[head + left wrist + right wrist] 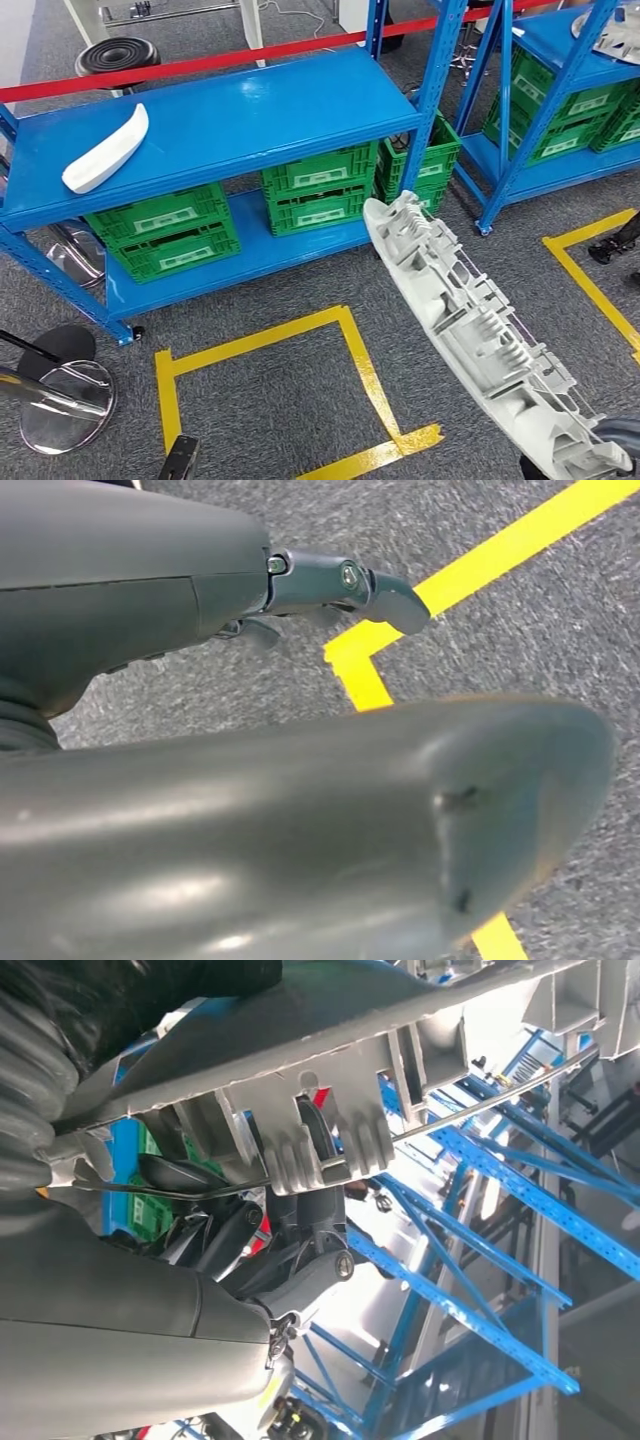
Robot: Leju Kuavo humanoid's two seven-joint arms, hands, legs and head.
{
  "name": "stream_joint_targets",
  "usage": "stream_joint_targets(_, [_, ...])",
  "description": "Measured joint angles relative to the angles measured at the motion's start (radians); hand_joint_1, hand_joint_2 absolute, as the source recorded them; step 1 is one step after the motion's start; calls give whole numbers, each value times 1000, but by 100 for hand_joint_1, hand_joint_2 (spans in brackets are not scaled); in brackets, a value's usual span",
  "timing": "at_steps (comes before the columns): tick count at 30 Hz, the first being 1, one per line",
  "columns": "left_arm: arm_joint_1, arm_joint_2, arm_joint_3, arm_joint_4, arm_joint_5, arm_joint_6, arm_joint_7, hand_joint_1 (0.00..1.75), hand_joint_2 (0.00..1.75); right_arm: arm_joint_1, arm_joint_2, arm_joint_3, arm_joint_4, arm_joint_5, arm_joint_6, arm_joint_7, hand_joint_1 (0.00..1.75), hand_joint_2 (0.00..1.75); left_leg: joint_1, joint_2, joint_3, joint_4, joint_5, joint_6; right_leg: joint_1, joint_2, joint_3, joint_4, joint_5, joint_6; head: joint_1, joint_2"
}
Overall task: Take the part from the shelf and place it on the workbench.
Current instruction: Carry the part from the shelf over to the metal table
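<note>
Green crates [321, 190] fill the blue shelf [226, 120]; right hand [226, 1250] grips grey part [483, 320].

The grey part [483, 330] runs off the head view's lower right corner, hiding the right hand [249, 1250] gripping it.

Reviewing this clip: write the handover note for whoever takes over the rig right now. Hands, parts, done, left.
Right hand: holds the long grey ribbed part, which is off the shelf and slants over the floor.
Left hand: holds nothing, hangs over the yellow floor tape.
A second white part lies on the top of the blue shelf.
Done: part taken.
Left: carry it to the workbench and set it down.
</note>
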Motion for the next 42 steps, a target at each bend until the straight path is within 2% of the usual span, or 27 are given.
stream_joint_targets(2, [0, 0, -2, 0, -4, 0, 3, 0, 0, 0, 0, 0, -1, -4, 0, 1, 175, 175, 1, 0, -8, 0, 18, -11, 5, 0, 27, -56, -9, -7, 0, 0])
stream_joint_targets(4, [1, 1, -9, 0, -10, 1, 6, 0, 0, 0, 0, 0, -2, -7, 0, 1, 175, 175, 4, -2, -15, 2, 16, -23, 4, -2, 9, -61, 6, -21, 0, 0])
stream_joint_targets(5, [2, 1, -13, 0, -14, 2, 9, 0, 0, 2, 0, 0, -2, -7, 0, 1, 175, 175, 5, -4, -20, 18, -12, -29, 2, -5, -1, -63, 16, -30, -1, 0])
stream_joint_targets(6, [3, 1, -19, 0, -17, 3, 11, 0, 0, 6, 0, -1, -3, -7, 0, 2, 175, 175, 7, -6, -29, 53, -56, -36, 0, -8, -11, -65, 26, -37, -2, 0])
stream_joint_targets(8, [2, -2, -28, 0, -25, 7, 16, 0, 0, 17, 0, -1, -7, -5, 0, 2, 175, 175, 13, -7, -50, 172, -163, -46, 0, -10, -33, -62, 46, -45, -4, 0])
stream_joint_targets(9, [2, -3, -34, 0, -29, 9, 18, 0, 0, 24, 0, -2, -10, -5, 0, 3, 175, 175, 16, -7, -56, 232, -193, -49, 1, -11, -47, -58, 56, -45, -4, 0])
stream_joint_targets(10, [1, -4, -39, 0, -32, 11, 20, 0, 0, 30, 0, -3, -13, -4, 0, 3, 175, 175, 18, -7, -52, 272, -198, -52, 1, -10, -63, -52, 65, -44, -4, 0])
stream_joint_targets(11, [0, -4, -44, 0, -35, 12, 21, 0, 0, 37, 0, -4, -16, -4, 0, 3, 175, 175, 21, -8, -37, 283, -177, -54, 0, -9, -80, -45, 73, -42, -4, 0])
stream_joint_targets(13, [-2, -6, -53, 0, -43, 15, 22, 0, 0, 54, 0, -6, -24, -7, 0, 3, 175, 175, 24, -13, 31, 211, -106, -53, -1, -4, -116, -30, 85, -35, -5, 0])
stream_joint_targets(14, [-4, -6, -59, 0, -48, 16, 22, 0, 0, 63, 0, -7, -29, -9, 0, 4, 175, 175, 24, -23, 79, 142, -92, -49, -1, -2, -130, -22, 91, -30, -5, 0])
stream_joint_targets(16, [-4, -8, -71, 0, -57, 20, 22, 0, 0, 76, 1, -8, -38, -11, 0, 4, 175, 175, 23, -42, 156, 17, -111, -39, -1, 3, -149, -10, 103, -20, -4, 0])
stream_joint_targets(17, [-5, -10, -76, 0, -60, 23, 22, 0, 0, 81, 1, -8, -43, -11, 0, 4, 175, 175, 21, -45, 172, -17, -127, -34, -1, 6, -156, -7, 111, -13, -4, 0])
stream_joint_targets(19, [-7, -14, -85, -1, -62, 25, 23, 0, 0, 91, 1, -10, -54, -7, 0, 4, 175, 175, 21, -35, 168, -34, -130, -24, -3, 13, -169, -2, 119, 0, -4, 0])
stream_joint_targets(20, [-8, -16, -89, -1, -62, 25, 23, 0, 0, 95, 1, -11, -58, -4, 0, 4, 175, 175, 22, -28, 164, -37, -126, -16, -3, 14, -180, 12, 108, 5, -2, 0])
stream_joint_targets(22, [-9, -16, -94, -2, -63, 20, 24, 0, 0, 98, 1, -11, -62, 9, 0, 6, 175, 175, 25, -11, 153, -39, -115, -1, -5, 12, -219, 99, 47, 13, 1, 0])
stream_joint_targets(24, [-8, -15, -97, -2, -63, 13, 27, 0, 0, 100, 1, -10, -62, 19, 0, 8, 175, 175, 22, 4, 141, -34, -108, 5, -6, 10, -263, 231, -20, 20, 2, 0])
stream_joint_targets(25, [-8, -14, -98, -2, -63, 11, 29, 0, 0, 100, 1, -10, -62, 23, 0, 10, 175, 175, 20, 12, 136, -32, -105, 6, -6, 10, -270, 270, -35, 21, 2, 0])
stream_joint_targets(26, [-8, -14, -100, -2, -63, 10, 30, 0, 0, 101, 1, -10, -62, 24, 0, 11, 175, 175, 19, 20, 132, -29, -103, 5, -6, 8, -258, 272, -32, 22, 2, 0])
stream_joint_targets(27, [-8, -14, -100, -2, -63, 10, 30, 0, 0, 102, 2, -10, -62, 26, 0, 13, 175, 175, 18, 27, 130, -27, -102, 5, -6, 5, -226, 235, -14, 21, 2, 0])
stream_joint_targets(29, [-9, -14, -100, -2, -63, 10, 31, 0, 0, 103, 2, -9, -62, 27, 0, 14, 175, 175, 16, 38, 128, -21, -102, 0, -4, -18, -130, 96, 30, 17, 2, 0])
stream_joint_targets(31, [-10, -13, -101, -2, -64, 10, 31, 0, 0, 102, 2, -9, -64, 27, 0, 14, 175, 175, 10, 47, 122, -11, -103, -8, -1, -37, -76, 6, 44, 7, 2, 0])
stream_joint_targets(34, [-11, -12, -101, -2, -64, 10, 31, 0, 0, 104, 4, -9, -67, 30, 0, 15, 175, 175, 7, 57, 114, -2, -103, -23, 0, -27, -83, -3, 47, -12, 1, 0])
stream_joint_targets(36, [-13, -11, -102, -2, -64, 8, 31, 0, 0, 104, 6, -10, -68, 35, 0, 19, 175, 175, 10, 36, 97, 36, -136, -33, -4, -18, -89, -6, 55, -26, -2, 0])
stream_joint_targets(39, [-11, -9, -104, -2, -63, -6, 19, 0, 0, 103, 11, -9, -68, 58, 0, 14, 175, 175, 15, 0, 17, 219, -233, -42, -3, 2, -104, -5, 65, -40, -5, 0])
stream_joint_targets(40, [-10, -9, -106, -2, -62, -16, 8, 0, 0, 102, 13, -8, -68, 71, 0, 7, 175, 175, 15, -2, -4, 267, -246, -42, -1, 10, -109, -4, 68, -42, -5, 0])
stream_joint_targets(41, [-11, -9, -108, -2, -61, -26, -4, 0, 0, 101, 15, -7, -68, 84, 0, 1, 175, 175, 15, -3, -9, 280, -239, -41, 1, 20, -113, -3, 71, -43, -5, 0])
stream_joint_targets(42, [-14, -9, -110, -2, -61, -33, -12, 0, 0, 100, 16, -6, -68, 94, 0, -2, 175, 175, 15, -6, 3, 255, -213, -37, 3, 30, -115, -2, 73, -43, -5, 0])
